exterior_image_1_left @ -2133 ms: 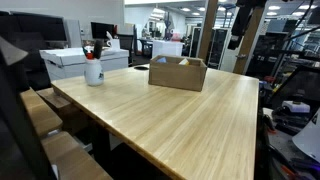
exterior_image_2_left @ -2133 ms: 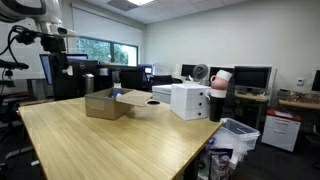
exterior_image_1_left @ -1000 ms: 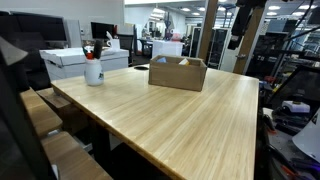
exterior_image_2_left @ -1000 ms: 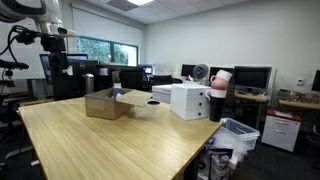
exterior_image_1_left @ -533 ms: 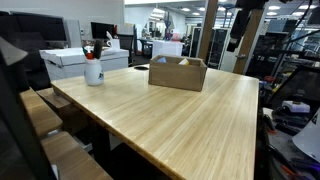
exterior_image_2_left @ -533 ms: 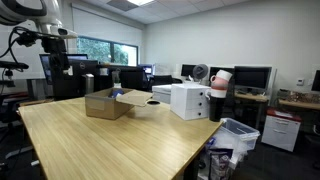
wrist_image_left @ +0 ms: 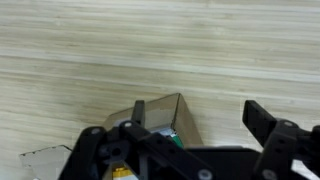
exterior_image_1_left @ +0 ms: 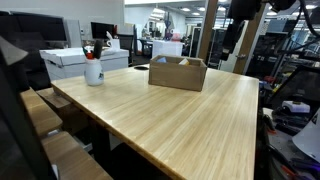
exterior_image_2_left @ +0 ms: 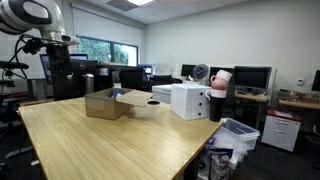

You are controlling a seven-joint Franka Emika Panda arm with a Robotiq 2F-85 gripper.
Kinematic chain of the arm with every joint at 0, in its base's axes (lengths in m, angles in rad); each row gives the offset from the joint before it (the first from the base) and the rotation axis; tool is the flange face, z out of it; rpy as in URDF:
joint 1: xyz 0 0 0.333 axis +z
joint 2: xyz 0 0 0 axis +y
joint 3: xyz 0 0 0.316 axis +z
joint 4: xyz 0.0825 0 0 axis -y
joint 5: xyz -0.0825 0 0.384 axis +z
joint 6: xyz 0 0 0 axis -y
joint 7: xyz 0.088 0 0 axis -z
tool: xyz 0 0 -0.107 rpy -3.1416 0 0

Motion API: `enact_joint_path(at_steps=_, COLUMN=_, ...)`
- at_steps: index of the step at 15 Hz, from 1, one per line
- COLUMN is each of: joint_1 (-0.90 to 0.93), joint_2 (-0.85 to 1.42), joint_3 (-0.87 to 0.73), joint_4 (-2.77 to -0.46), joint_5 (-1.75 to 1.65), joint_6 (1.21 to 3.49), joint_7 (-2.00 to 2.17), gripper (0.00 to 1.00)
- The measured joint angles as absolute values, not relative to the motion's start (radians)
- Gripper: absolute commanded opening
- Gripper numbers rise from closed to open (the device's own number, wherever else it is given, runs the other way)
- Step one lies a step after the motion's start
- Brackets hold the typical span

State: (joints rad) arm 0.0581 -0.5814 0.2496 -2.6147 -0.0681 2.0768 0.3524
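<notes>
Hanging above the wooden table (exterior_image_1_left: 180, 120) with claw (exterior_image_1_left: 231, 45) spread wide, pinching nothing. Nearest below: an open cardboard box (exterior_image_1_left: 177, 75), untouched.

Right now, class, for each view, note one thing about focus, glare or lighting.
Wrist view: soft all over, with the box edges and the dark claw blurred. In an exterior view, a pale sheen lies on the table. In an exterior view, the window looks overbright against the dimmer room.
</notes>
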Motion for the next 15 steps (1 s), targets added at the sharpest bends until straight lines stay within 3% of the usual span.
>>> enact_joint_path(at_steps=15, joint_1=0.060, joint_2=-0.378, joint_3=0.263, joint_4=-2.514, joint_5=-0.104, joint_6=2.196, joint_7=0.381, gripper=1.00)
